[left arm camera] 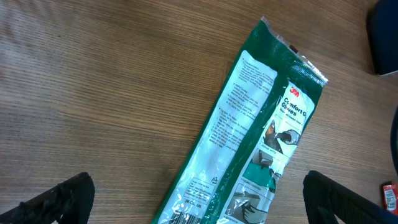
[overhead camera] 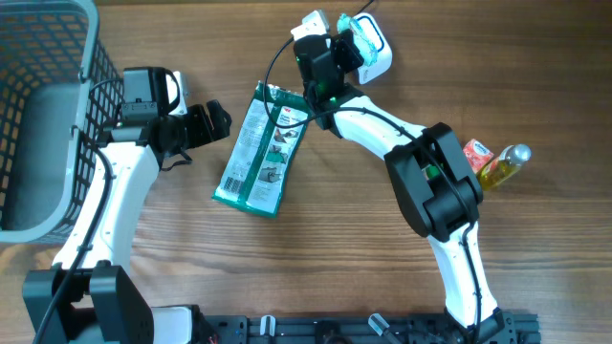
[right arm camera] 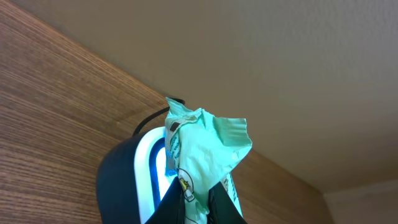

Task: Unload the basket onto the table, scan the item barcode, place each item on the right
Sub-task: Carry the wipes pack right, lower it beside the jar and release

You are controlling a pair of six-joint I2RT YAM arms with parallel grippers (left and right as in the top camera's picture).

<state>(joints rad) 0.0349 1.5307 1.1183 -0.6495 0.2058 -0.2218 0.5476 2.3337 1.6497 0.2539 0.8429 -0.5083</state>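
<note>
one crumpled packet (right arm camera: 211, 146) was pinched by the right gripper (right arm camera: 200, 208) at the scanner (right arm camera: 118, 180); it likely needed its barcode held flat to the light, steadily.

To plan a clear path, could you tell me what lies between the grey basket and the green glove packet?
The left end effector, open, sits between the basket and the 3M glove packet, as the overhead view shows.

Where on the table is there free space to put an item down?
Bare wood lies between the green packet and the right arm, and right of the scanner, above the bottle. It is crowded at the scanner, where the right fingers hold a bag, and between basket and packet.
</note>
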